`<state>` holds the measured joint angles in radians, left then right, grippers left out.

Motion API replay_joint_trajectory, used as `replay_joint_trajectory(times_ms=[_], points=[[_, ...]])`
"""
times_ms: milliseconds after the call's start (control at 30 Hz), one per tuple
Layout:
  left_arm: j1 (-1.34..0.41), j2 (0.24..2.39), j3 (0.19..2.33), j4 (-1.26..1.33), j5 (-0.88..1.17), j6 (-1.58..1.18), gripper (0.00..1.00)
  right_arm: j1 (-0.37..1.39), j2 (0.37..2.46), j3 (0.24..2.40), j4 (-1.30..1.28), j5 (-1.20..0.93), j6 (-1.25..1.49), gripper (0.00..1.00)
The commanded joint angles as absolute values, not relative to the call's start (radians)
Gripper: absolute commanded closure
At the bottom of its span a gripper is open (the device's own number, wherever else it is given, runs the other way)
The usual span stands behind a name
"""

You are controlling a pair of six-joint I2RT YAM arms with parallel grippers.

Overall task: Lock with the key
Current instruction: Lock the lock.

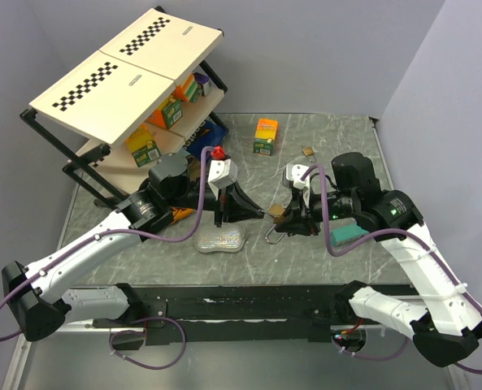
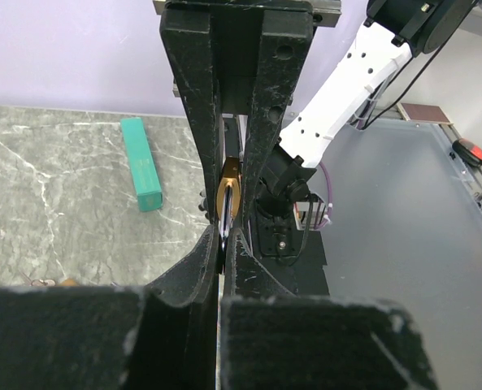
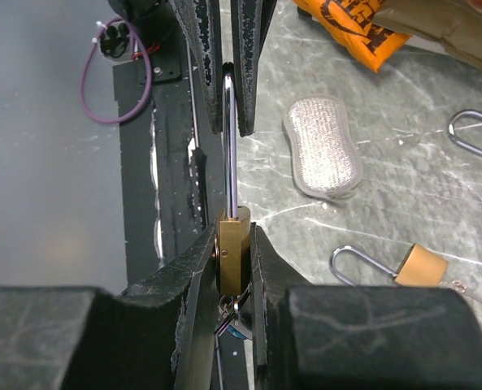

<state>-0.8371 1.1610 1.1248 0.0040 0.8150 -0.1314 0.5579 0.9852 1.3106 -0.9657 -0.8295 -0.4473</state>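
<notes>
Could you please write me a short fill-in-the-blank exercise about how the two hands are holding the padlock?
The right hand clamps the padlock by its brass ____.
The left hand pinches its steel ____.
A second padlock lies on the ____.
Missing words: body, shackle, table.

Grey marble-look tabletop (image 1: 346, 134). Black-framed shelf rack (image 1: 127, 81) at its far-left corner, w/ tilted cream top boards & checkerboard strips. Pale lavender walls (image 1: 322, 49) behind rack & across from it at right. Black base rail (image 1: 249, 307) along the near edge, well apart from rack. Soft, even light.
</notes>
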Motion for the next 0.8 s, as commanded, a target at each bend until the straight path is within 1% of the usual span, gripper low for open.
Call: replay_joint_trajectory(times_ms=[0, 567, 767], points=[[-0.876, 1.192, 1.126, 0.084, 0.815, -0.11, 0.99, 0.566, 0.999, 1.367, -0.856, -0.934, -0.43, 1.0], [-0.884, 1.275, 1.111, 0.13, 0.868, -0.15, 0.99, 0.566, 1.023, 1.368, -0.681, -0.94, -0.382, 1.0], [-0.882, 1.293, 1.127, 0.109, 0.862, -0.155, 0.99, 0.565, 1.04, 1.382, -0.672, -0.927, -0.388, 1.0]])
